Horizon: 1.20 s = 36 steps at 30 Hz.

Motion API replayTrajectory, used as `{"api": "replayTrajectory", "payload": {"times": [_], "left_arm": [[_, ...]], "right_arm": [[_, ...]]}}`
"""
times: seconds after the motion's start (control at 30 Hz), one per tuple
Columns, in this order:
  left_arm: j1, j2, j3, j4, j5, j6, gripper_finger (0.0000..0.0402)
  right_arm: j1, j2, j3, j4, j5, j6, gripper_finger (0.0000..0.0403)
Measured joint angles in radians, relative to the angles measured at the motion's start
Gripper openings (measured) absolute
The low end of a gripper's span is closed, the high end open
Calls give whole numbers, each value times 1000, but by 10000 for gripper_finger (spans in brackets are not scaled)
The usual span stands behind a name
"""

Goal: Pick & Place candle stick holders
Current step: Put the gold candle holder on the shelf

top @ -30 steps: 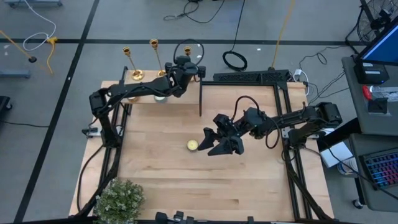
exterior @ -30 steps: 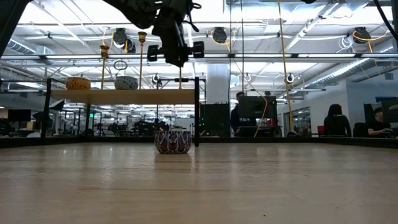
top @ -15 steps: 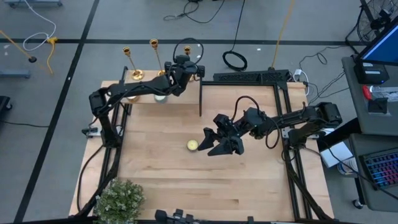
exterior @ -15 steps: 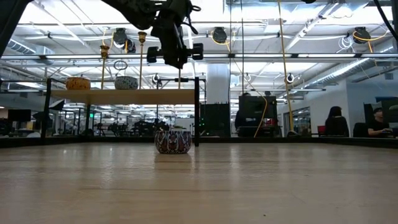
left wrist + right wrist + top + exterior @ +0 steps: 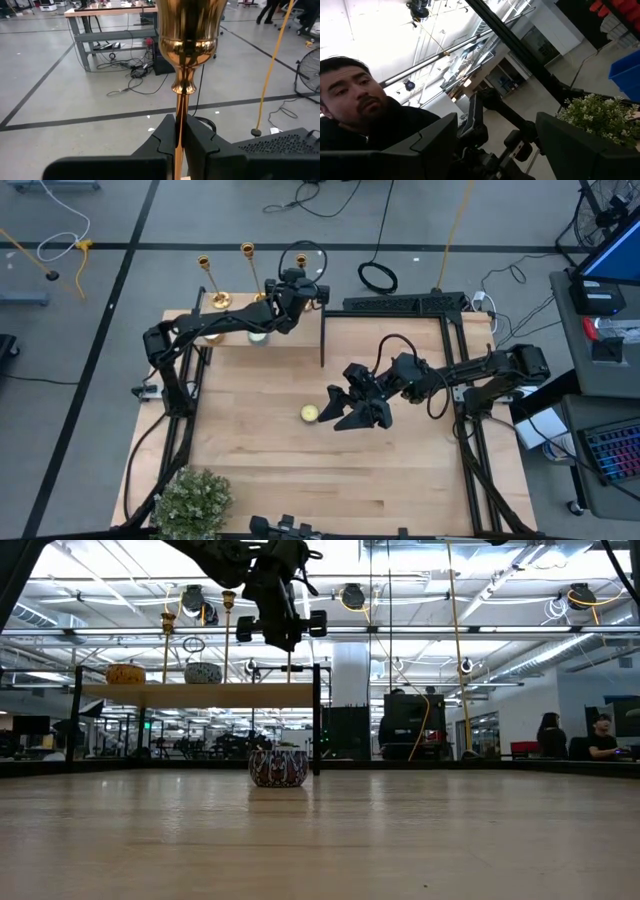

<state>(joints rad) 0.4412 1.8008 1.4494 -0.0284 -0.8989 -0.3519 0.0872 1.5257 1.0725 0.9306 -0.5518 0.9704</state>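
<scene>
While the left arm reaches across the far edge of the table in the high view, its left gripper (image 5: 296,283) sits at about 11 o'clock from the table centre, closed on the stem of a third candlestick (image 5: 300,260) whose gold cup shows just beyond it. Two more candlesticks (image 5: 247,252) stand on the shelf at the far left, next to each other, one with its round base (image 5: 220,301) visible. The right gripper (image 5: 345,408) hangs high over the wood near the middle of the table, fingers spread apart and holding nothing, with a yellow tealight (image 5: 309,413) just beside it at its 9 o'clock. A leafy plant (image 5: 190,500) stands at the near left corner.

From the low view, the left gripper (image 5: 280,628) hangs high above the table, at about 11 o'clock. A patterned bowl (image 5: 278,767) stands on the wood under it. On the shelf (image 5: 195,694) behind stand two round pots (image 5: 125,673).

In the left wrist view, the two dark fingers (image 5: 165,140) press from both sides on the thin brass stem, and the cup (image 5: 189,30) rises upright above them.

In the right wrist view, the fingers (image 5: 437,137) stand well apart with nothing between them; a person (image 5: 365,120) and the plant (image 5: 600,117) show beyond.
</scene>
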Motion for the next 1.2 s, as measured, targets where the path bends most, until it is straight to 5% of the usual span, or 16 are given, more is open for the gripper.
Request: {"api": "replayTrajectory", "payload": {"times": [1.2], "left_arm": [[8,0,1,-27,26,-14,17]], "right_arm": [[0,0,0,0,-3,-10,265]]}}
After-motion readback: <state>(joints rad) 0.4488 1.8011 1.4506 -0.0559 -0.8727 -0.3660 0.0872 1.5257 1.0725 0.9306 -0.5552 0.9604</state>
